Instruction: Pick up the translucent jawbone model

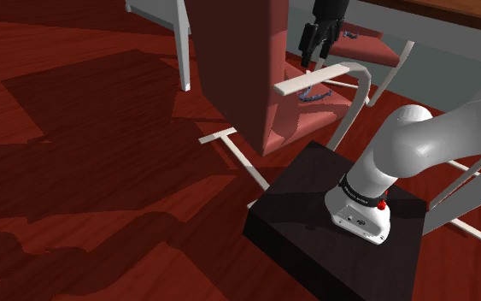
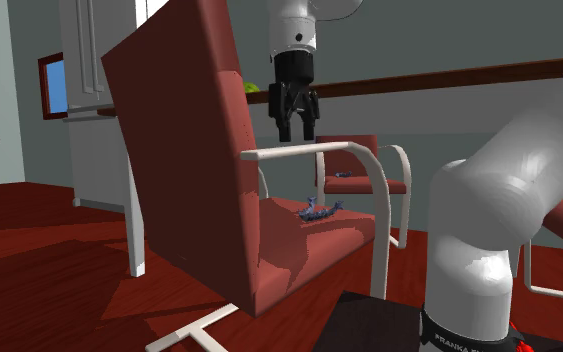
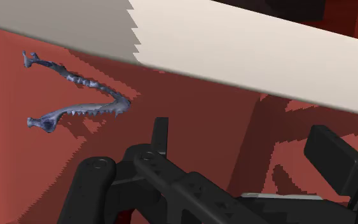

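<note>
- Red chair seat is where the jawbone sits: a bluish, solid thing with little teeth, lying flat under the white armrest.
- In the wrist view, the jawbone is off to one side of the gripper. It's not between the fingers, and nothing's touching it.
- Jaws are spread wide and empty, with the fingers well apart.
- The gripper hangs pointing down just above the armrest, and the jawbone is lower down on the seat.
- Same deal in the shoulder view: gripper over the armrest, jawbone just below it.
- The chair back is tall, red and tilted.
- A second red chair stands behind, next to a long dark tabletop.
- The arm's stand is a dark box on the reddish wood floor, right beside the chair.
</note>
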Tool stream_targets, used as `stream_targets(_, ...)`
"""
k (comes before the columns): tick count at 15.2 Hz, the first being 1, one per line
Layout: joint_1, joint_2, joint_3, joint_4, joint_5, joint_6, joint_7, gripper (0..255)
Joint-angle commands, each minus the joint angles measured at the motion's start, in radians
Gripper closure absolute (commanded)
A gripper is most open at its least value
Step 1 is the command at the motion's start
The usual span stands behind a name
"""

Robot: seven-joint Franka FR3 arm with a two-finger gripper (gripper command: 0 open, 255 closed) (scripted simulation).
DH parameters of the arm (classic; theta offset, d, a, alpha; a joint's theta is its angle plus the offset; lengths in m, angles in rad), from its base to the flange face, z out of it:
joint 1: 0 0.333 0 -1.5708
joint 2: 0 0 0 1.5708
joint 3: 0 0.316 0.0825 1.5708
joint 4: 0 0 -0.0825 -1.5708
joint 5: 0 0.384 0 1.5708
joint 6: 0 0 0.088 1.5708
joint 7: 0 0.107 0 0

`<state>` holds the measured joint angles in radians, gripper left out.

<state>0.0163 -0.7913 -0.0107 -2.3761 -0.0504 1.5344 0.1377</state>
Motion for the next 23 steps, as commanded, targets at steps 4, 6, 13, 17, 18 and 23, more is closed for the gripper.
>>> stream_targets(4, -0.027, -0.015, -0.042, -0.062, -0.059, 0.045, -0.044, 0)
stream_targets(6, -0.047, -0.020, -0.072, -0.099, -0.100, 0.077, -0.073, 0)
stream_targets(13, -0.127, -0.002, -0.185, -0.198, -0.252, 0.207, -0.170, 0)
stream_targets(17, -0.177, 0.037, -0.256, -0.231, -0.342, 0.294, -0.220, 0)
stream_targets(18, -0.189, 0.050, -0.275, -0.236, -0.364, 0.318, -0.231, 0)
stream_targets(23, -0.213, 0.087, -0.316, -0.275, -0.413, 0.401, -0.241, 0)
